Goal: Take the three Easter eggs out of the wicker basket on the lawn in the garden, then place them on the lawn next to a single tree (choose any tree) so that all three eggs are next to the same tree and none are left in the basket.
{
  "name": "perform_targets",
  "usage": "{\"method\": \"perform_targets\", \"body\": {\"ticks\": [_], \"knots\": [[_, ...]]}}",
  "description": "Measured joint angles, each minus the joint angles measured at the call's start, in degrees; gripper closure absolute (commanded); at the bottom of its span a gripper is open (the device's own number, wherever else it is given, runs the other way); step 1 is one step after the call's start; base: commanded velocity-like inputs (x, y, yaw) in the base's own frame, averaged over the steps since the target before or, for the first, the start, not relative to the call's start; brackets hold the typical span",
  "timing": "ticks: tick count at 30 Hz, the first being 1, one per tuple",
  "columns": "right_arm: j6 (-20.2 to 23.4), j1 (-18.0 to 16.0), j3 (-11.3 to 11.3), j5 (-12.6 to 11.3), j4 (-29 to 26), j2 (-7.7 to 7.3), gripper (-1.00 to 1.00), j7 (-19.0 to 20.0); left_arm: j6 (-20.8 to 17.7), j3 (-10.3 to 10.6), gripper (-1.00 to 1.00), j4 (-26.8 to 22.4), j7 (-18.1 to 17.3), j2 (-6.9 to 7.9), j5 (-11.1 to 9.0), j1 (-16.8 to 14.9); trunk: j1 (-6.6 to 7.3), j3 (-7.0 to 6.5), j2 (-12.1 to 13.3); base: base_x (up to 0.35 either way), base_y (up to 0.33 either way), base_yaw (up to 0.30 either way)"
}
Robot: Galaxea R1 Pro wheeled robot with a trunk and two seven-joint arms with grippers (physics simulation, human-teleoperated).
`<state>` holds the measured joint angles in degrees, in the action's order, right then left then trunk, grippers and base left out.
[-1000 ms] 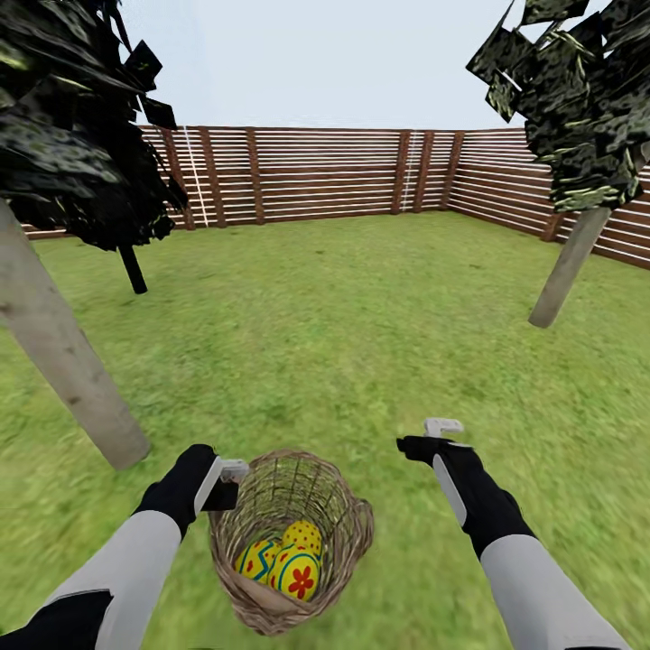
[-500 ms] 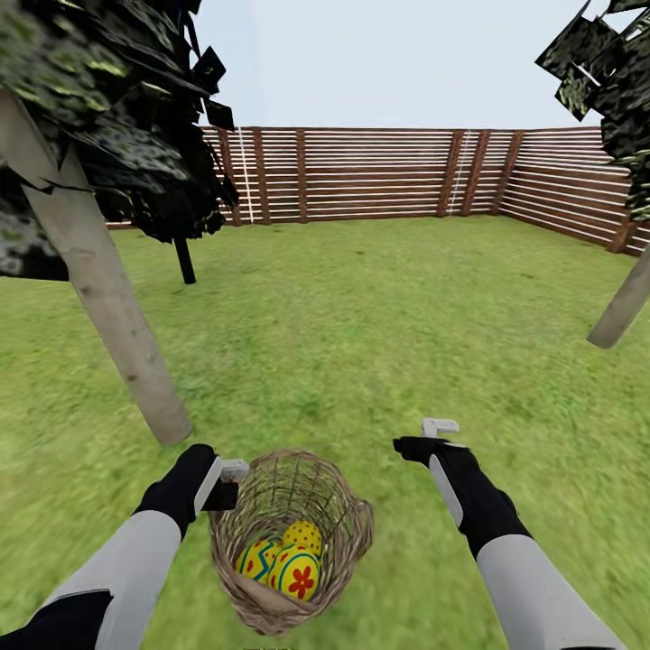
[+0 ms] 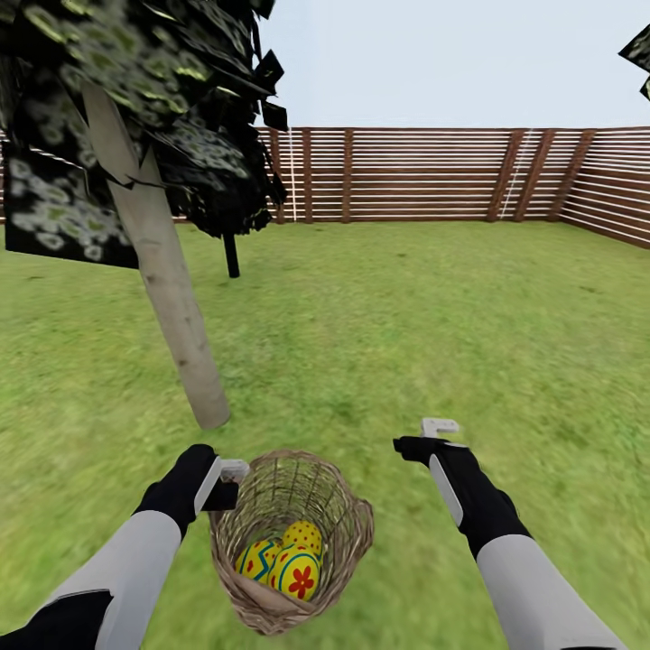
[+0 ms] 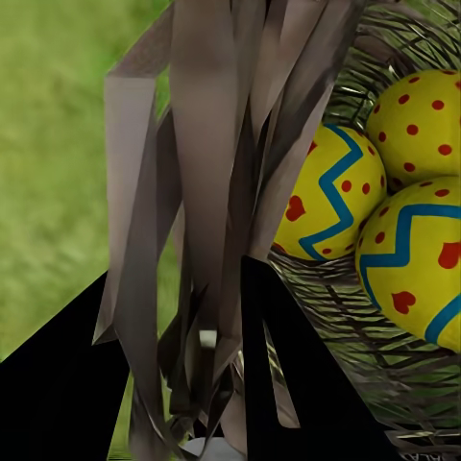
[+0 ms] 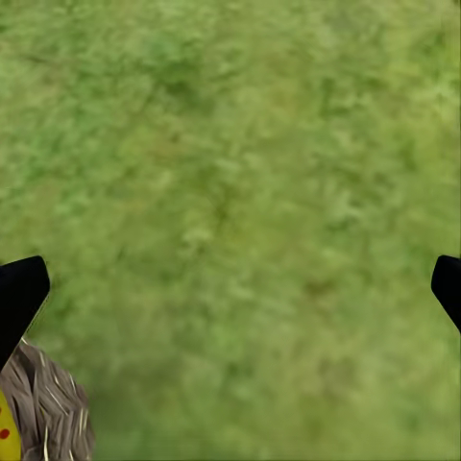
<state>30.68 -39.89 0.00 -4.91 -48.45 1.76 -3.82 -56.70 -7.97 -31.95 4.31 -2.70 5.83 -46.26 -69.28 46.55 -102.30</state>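
The wicker basket (image 3: 350,528) hangs low in front of me over the lawn (image 3: 406,343). My left gripper (image 3: 229,480) is shut on its rim, and the left wrist view has the weave (image 4: 206,144) pinched between the black fingers (image 4: 288,384). Three yellow Easter eggs lie inside: two with blue zigzags (image 3: 294,572) (image 3: 256,558) and a red-dotted one (image 3: 305,536). My right gripper (image 3: 439,431) hovers open to the right of the basket, above bare grass. A pale tree trunk (image 3: 176,307) rises just ahead on the left.
A brown slat fence (image 3: 424,176) closes the far side of the garden. A dark thin-stemmed tree (image 3: 232,257) stands behind the pale trunk. Dark leaf sheets (image 3: 135,81) hang at upper left. Open grass stretches ahead and to the right.
The whole view has swung left, so the camera turned: the pale trunk now sits nearer the middle and the right-hand tree's trunk has left the picture. Arms and basket hold their places.
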Motion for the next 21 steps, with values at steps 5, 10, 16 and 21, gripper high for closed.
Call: {"method": "perform_targets", "body": {"ticks": [5, 10, 16, 21], "knots": [[0.0, 0.0, 0.0, 0.0, 0.0, 0.0, -1.0, 0.0, 0.0, 0.0, 1.0, 0.0, 0.0, 0.0, 0.0, 0.0, 0.0, 0.0, 0.0, 0.0, 0.0, 0.3], [0.0, 0.0, 0.0, 0.0, 0.0, 0.0, -1.0, 0.0, 0.0, 0.0, 1.0, 0.0, 0.0, 0.0, 0.0, 0.0, 0.0, 0.0, 0.0, 0.0, 0.0, 0.3], [0.0, 0.0, 0.0, 0.0, 0.0, 0.0, -1.0, 0.0, 0.0, 0.0, 1.0, 0.0, 0.0, 0.0, 0.0, 0.0, 0.0, 0.0, 0.0, 0.0, 0.0, 0.3], [0.0, 0.0, 0.0, -0.1, 0.0, 0.0, -1.0, 0.0, 0.0, 0.0, 1.0, 0.0, 0.0, 0.0, 0.0, 0.0, 0.0, 0.0, 0.0, 0.0, 0.0, 0.3]]}}
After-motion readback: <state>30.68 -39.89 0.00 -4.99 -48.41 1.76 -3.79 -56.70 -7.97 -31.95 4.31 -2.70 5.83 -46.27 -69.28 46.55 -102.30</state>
